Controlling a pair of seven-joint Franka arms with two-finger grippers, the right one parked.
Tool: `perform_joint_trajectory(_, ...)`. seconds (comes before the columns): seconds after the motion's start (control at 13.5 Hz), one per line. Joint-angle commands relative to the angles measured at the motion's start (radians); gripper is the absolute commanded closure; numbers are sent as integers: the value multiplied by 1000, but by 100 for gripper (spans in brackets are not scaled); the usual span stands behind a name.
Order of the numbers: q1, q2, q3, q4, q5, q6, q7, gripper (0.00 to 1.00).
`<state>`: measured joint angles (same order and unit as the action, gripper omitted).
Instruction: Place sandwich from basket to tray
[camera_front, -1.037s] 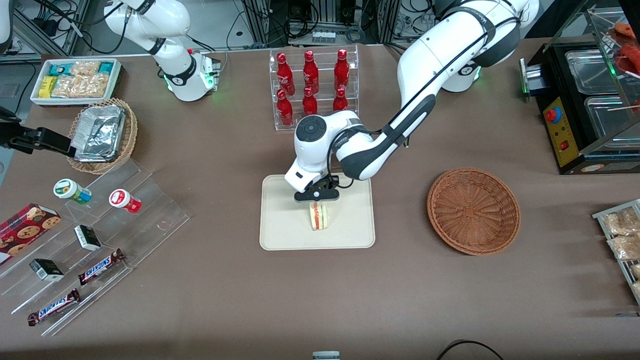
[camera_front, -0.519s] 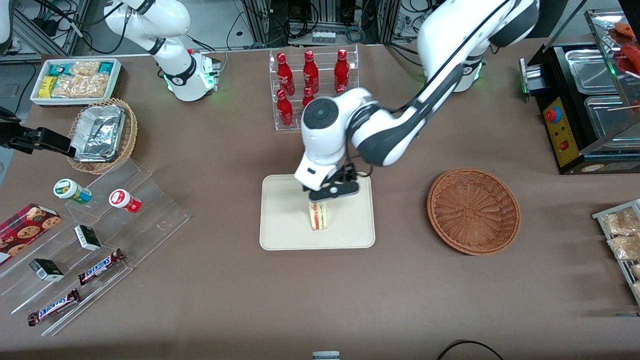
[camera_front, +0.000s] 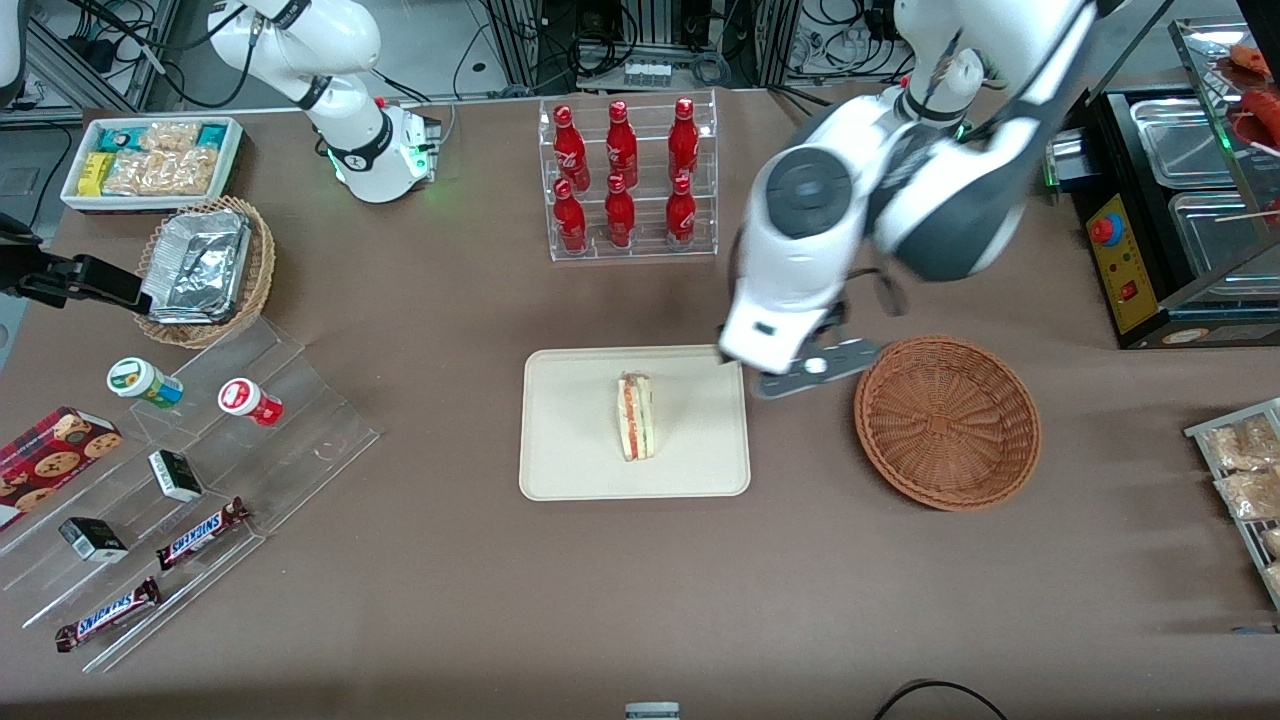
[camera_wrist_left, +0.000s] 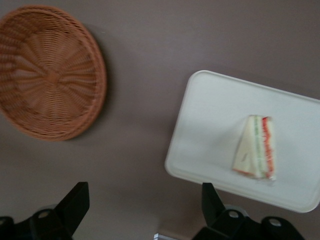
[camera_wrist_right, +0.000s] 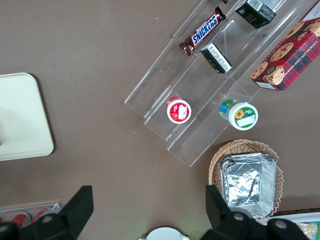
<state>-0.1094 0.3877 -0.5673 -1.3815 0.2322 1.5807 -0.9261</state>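
The pincer (camera_front: 815, 367) hangs high above the table (camera_front: 450, 600), over the strip between the tray (camera_front: 560, 470) and the basket (camera_front: 948, 422), and it grips nothing: in the left wrist view its 2 fingers (camera_wrist_left: 75, 205) stand wide apart with only bare cloth between them. From the pincer the sandwich (camera_front: 636, 417) lies toward the parked arm's end of the table, resting on the tray near its middle, clear of the rim. The wedge stands on edge, its long axis running from the front camera's side of the tray toward the bottle rack (camera_front: 630, 180), with the red and green filling turned upward. The basket lies just beside the pincer toward the working arm's end and holds nothing. The tray holds the sandwich alone. Judged from this, the placing is done, and what remains for the arm is only to draw clear.
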Motion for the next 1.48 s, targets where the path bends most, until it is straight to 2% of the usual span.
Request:
perform_joint_trajectory(0.0, 81, -81, -3, -59, -42, -48, 140, 1)
perform_joint_trajectory(0.3, 219, -156, -2, -96, -100, -94, 367, 1)
perform_joint_trajectory(0.44, 246, -179, 13, -102, -108, -120, 464, 1)
perform_joint_trajectory(0.74, 229, -223, 139, -103, -139, -133, 594, 1)
perform_joint_trajectory(0.89, 227, -246, 217, -100, -187, -149, 689, 1)
perform_joint_trajectory(1.11, 168, -295, 372, -140, -194, -154, 841, 1)
perform_joint_trajectory(1.41, 157, -363, 475, -205, -203, -143, 984, 1)
